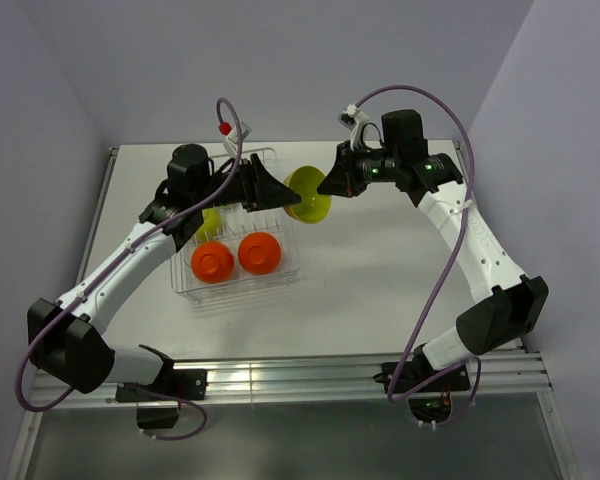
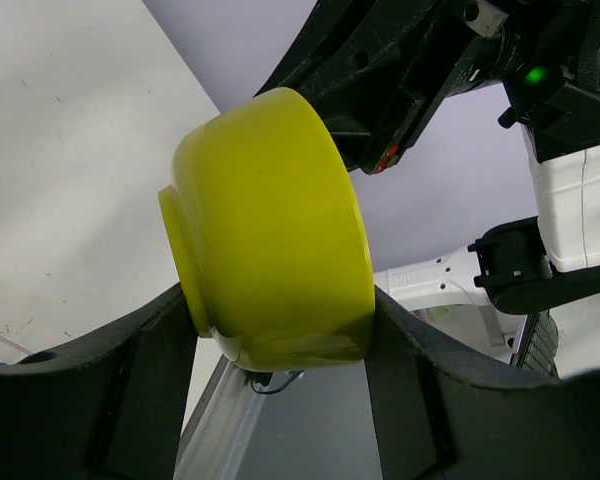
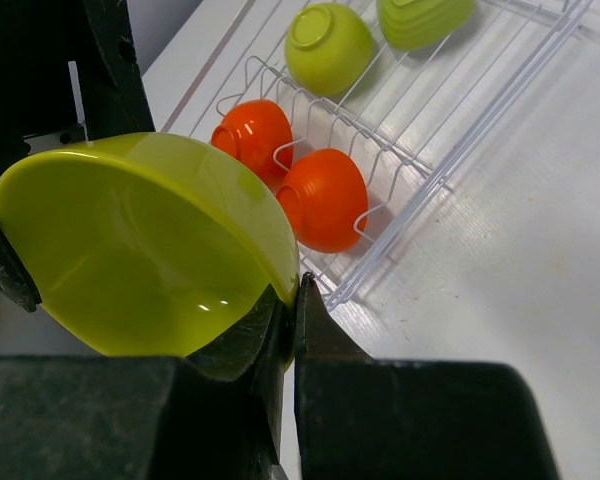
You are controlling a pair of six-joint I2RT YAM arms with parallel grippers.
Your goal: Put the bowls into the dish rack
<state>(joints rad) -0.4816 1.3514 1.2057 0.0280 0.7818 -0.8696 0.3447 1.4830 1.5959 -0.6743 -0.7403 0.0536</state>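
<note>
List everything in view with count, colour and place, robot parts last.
dish rack: one, silvery wire, on the table left of centre
orange bowls: two, orange-red, side by side, base up, in the rack's near row
green bowls: two, lime green, in the rack's far row
held bowl: one, lime green, in the air just right of the rack, between both grippers
table: one, white, under everything
left gripper: one, black, fingers closed against the held bowl's sides
right gripper: one, black, shut on the held bowl's rim
arms: two, white and black, reaching in from the near edge
</note>
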